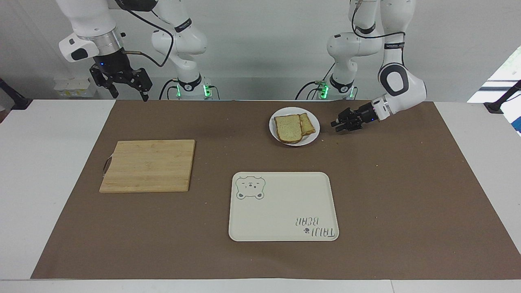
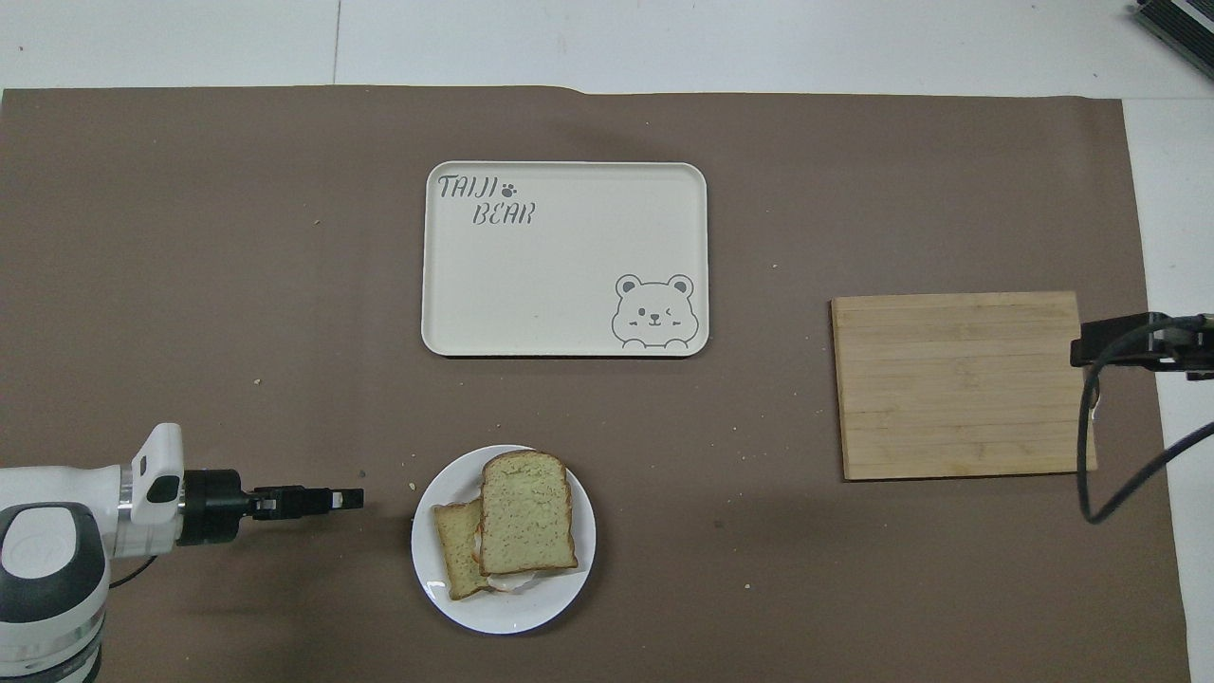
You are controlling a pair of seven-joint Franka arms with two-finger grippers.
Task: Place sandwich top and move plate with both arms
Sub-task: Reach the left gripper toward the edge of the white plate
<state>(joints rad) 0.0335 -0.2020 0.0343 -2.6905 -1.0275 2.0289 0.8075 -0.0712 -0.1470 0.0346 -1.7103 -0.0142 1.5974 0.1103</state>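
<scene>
The sandwich top (image 1: 288, 128) (image 2: 526, 512), a pale speckled slice with a dark crust, lies flat on the white plate (image 1: 285, 110) (image 2: 512, 617), over a bit of white filling that peeks out at its edge. A smaller golden toasted slice (image 1: 308, 124) (image 2: 459, 552) leans beside it on the plate. My left gripper (image 1: 336, 125) (image 2: 356, 496) hangs low over the mat just beside the plate, toward the left arm's end, pointing at the rim with a small gap left. My right gripper (image 1: 131, 96) waits raised and open, up over the mat's edge at the right arm's end.
A cream tray with a bear drawing (image 1: 283, 207) (image 2: 564, 261) lies farther from the robots than the plate. A wooden cutting board (image 1: 148, 165) (image 2: 963, 384) lies toward the right arm's end. Crumbs dot the brown mat.
</scene>
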